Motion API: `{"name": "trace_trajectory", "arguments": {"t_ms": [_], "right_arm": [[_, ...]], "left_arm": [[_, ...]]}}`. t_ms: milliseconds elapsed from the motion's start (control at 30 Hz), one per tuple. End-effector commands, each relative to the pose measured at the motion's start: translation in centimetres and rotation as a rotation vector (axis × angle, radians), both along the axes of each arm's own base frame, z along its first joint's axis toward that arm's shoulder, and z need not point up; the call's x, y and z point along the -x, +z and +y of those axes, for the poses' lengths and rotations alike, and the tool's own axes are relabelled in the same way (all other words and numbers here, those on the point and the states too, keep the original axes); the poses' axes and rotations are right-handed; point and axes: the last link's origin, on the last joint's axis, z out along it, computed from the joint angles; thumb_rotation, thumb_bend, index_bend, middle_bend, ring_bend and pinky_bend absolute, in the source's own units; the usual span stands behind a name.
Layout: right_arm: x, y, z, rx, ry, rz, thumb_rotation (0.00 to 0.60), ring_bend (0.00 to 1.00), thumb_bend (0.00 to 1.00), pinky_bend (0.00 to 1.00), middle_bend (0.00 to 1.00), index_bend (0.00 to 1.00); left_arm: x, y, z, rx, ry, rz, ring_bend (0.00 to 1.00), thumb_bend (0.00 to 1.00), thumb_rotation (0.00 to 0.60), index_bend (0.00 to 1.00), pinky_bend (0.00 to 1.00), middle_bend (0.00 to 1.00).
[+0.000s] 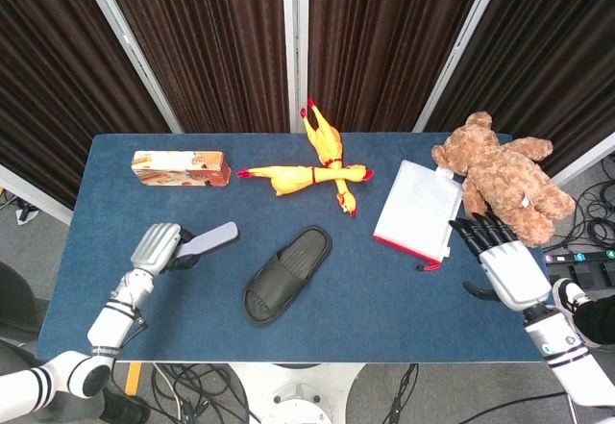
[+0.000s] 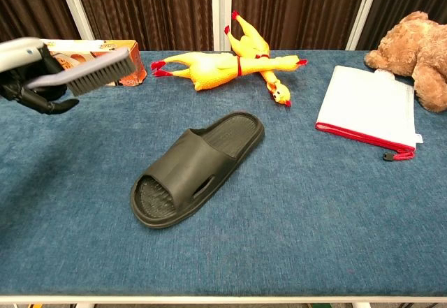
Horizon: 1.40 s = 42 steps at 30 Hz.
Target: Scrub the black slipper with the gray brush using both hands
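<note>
The black slipper [image 1: 285,274] [image 2: 196,167] lies sole-down near the middle of the blue table, toe end toward me. My left hand [image 1: 157,248] [image 2: 28,72] grips the handle of the gray brush [image 1: 213,239] [image 2: 92,72] and holds it in the air, left of the slipper, bristles down and head pointing right. My right hand [image 1: 502,261] hovers over the table's right side with fingers spread and nothing in it; the chest view does not show it.
Behind the slipper lie two yellow rubber chickens [image 1: 312,167] [image 2: 230,60]. An orange box [image 1: 181,167] sits at the back left. A white pouch [image 1: 417,211] [image 2: 368,112] and a brown teddy bear [image 1: 500,176] occupy the right side. The blue table [image 1: 384,299] ends just in front of the slipper.
</note>
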Motion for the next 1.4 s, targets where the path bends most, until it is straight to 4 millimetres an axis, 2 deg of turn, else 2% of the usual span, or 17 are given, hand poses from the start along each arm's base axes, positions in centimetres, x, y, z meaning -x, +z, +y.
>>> {"name": "trace_trajectory", "arguments": {"t_ms": [33, 200, 400, 500, 700, 933, 1033, 1100, 1133, 1233, 1333, 1400], "right_arm": [[-5.2, -4.1, -3.5, -0.177, 0.117, 0.059, 0.6, 0.0, 0.08, 0.0, 0.09, 0.0], [-10.2, -9.2, -7.3, -0.321, 0.197, 0.121, 0.6, 0.0, 0.06, 0.0, 0.04, 0.0], [-14.6, -15.5, -10.4, -0.454, 0.239, 0.229, 0.6, 0.0, 0.03, 0.0, 0.0, 0.0], [-15.7, -18.1, -11.6, -0.479, 0.248, 0.291, 0.6, 0.0, 0.03, 0.0, 0.0, 0.0], [-16.8, -21.7, -12.8, -0.5, 0.236, 0.361, 0.6, 0.0, 0.03, 0.0, 0.0, 0.0], [-17.9, -24.1, -13.6, -0.502, 0.236, 0.431, 0.6, 0.0, 0.03, 0.0, 0.0, 0.0], [-18.5, -24.7, -13.8, -0.492, 0.234, 0.432, 0.6, 0.0, 0.05, 0.0, 0.05, 0.01], [-19.0, -25.0, -13.8, -0.476, 0.244, 0.429, 0.6, 0.0, 0.08, 0.01, 0.12, 0.09], [-19.1, -25.0, -13.8, -0.47, 0.249, 0.431, 0.6, 0.03, 0.1, 0.04, 0.19, 0.2], [-19.2, -25.1, -13.9, -0.462, 0.256, 0.437, 0.6, 0.14, 0.13, 0.15, 0.32, 0.39], [-19.5, -25.0, -13.9, -0.455, 0.259, 0.425, 0.6, 0.2, 0.15, 0.22, 0.38, 0.48], [-19.5, -24.9, -13.9, -0.453, 0.258, 0.419, 0.6, 0.21, 0.15, 0.24, 0.4, 0.5]], "left_arm": [[-0.6, 0.5, -2.4, 0.006, -0.117, -0.028, 1.0, 0.46, 0.6, 1.0, 1.0, 1.0], [-1.1, 0.0, -3.8, -0.013, -0.243, 0.034, 1.0, 0.47, 0.6, 1.0, 1.0, 1.0], [-1.0, -1.6, -4.6, -0.009, -0.313, 0.089, 1.0, 0.47, 0.6, 1.0, 1.0, 1.0], [-1.1, -2.3, -4.7, -0.019, -0.336, 0.097, 1.0, 0.47, 0.6, 1.0, 1.0, 1.0], [-1.3, -3.9, -4.5, -0.009, -0.369, 0.128, 1.0, 0.46, 0.6, 1.0, 1.0, 1.0], [-1.7, -5.5, -3.3, -0.007, -0.397, 0.146, 1.0, 0.46, 0.6, 1.0, 1.0, 1.0], [-1.9, -6.0, -2.7, -0.025, -0.416, 0.165, 1.0, 0.46, 0.6, 1.0, 1.0, 1.0], [-1.7, -6.5, -2.2, -0.036, -0.415, 0.174, 1.0, 0.46, 0.6, 1.0, 1.0, 1.0], [-1.7, -6.7, -1.9, -0.035, -0.408, 0.172, 1.0, 0.46, 0.6, 1.0, 1.0, 1.0], [-1.5, -7.1, -1.0, -0.047, -0.388, 0.157, 1.0, 0.46, 0.6, 1.0, 1.0, 1.0], [-1.7, -7.5, -0.2, -0.065, -0.363, 0.125, 1.0, 0.46, 0.6, 1.0, 1.0, 1.0], [-1.8, -7.8, 0.2, -0.076, -0.361, 0.116, 1.0, 0.46, 0.6, 1.0, 1.0, 1.0]]}}
